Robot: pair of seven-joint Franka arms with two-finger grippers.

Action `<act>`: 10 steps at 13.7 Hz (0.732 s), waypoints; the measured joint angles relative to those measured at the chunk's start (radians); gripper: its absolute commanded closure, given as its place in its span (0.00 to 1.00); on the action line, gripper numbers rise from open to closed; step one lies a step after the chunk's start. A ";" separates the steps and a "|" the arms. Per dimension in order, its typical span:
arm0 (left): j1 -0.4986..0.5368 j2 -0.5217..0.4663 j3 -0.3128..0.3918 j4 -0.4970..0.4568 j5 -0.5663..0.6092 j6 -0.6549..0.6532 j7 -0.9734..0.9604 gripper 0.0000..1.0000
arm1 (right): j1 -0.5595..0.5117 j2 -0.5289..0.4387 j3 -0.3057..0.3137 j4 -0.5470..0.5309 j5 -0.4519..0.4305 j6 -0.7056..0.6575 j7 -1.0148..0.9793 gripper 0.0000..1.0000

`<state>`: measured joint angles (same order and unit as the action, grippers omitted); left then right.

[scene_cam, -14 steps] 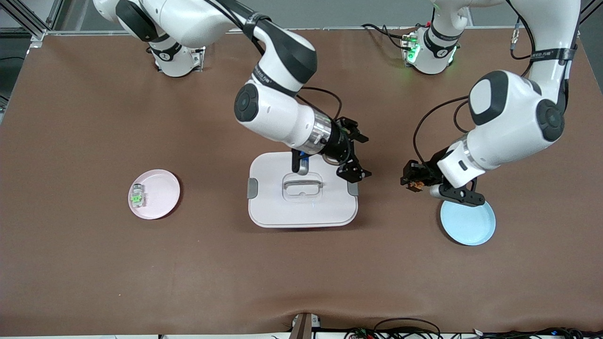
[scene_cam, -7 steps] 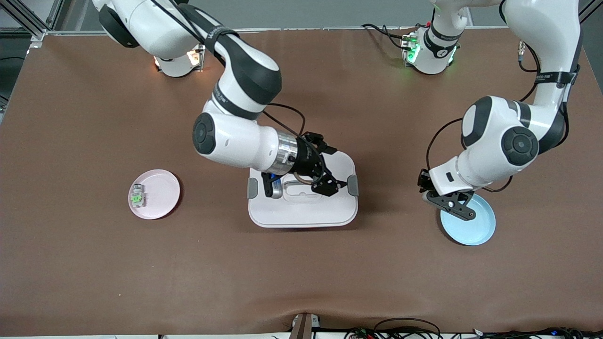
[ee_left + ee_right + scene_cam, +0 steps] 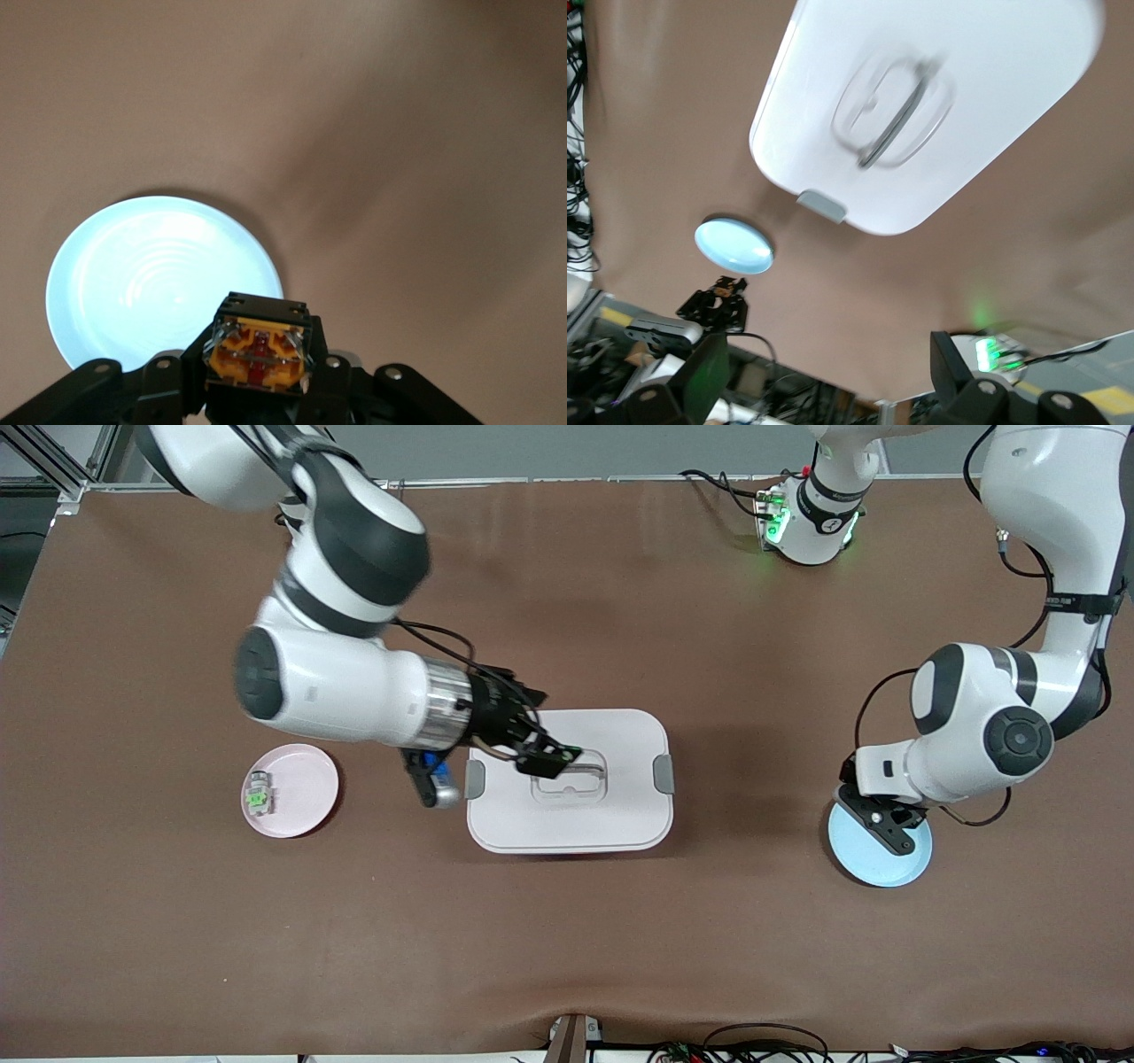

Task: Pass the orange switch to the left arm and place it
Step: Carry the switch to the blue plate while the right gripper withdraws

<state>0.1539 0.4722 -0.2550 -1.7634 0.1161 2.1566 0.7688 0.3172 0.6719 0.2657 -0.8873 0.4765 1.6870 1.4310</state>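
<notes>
The orange switch (image 3: pixel 259 352), a small black block with an orange middle, sits clamped between the fingers of my left gripper (image 3: pixel 259 365), which is shut on it. That hand hangs by the rim of the round blue plate (image 3: pixel 886 859), beneath the left wrist in the front view. From the right wrist view the switch (image 3: pixel 725 285) shows small beside the blue plate (image 3: pixel 733 245). My right gripper (image 3: pixel 549 731) is open and holds nothing. It hovers over the white box (image 3: pixel 611 815) at the end toward the right arm, near the lid handle (image 3: pixel 567 779).
A pink plate (image 3: pixel 306 779) lies toward the right arm's end of the table, and a clear block with a green centre (image 3: pixel 257 795) rests on it. The box has grey latches (image 3: pixel 663 772) at its ends. Cables run along the table's front edge.
My right arm has swung back across the box toward its own end, gripper still open. My left arm has drawn back with the switch to the blue plate.
</notes>
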 measured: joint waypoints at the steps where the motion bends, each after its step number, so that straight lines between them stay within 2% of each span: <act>1: 0.018 0.018 0.000 0.000 0.000 0.019 0.063 1.00 | -0.023 -0.019 0.000 0.000 -0.032 -0.047 -0.042 0.00; 6: 0.069 0.082 0.000 0.002 0.061 0.081 0.312 1.00 | -0.096 -0.066 0.000 0.000 -0.166 -0.197 -0.308 0.00; 10: 0.074 0.100 0.000 0.002 0.072 0.099 0.492 1.00 | -0.172 -0.109 0.000 -0.021 -0.240 -0.246 -0.574 0.00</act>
<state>0.2277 0.5725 -0.2547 -1.7613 0.1886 2.2560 1.2612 0.1447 0.5624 0.2653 -0.9084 0.2361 1.4408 0.8569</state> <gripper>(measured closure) 0.608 0.000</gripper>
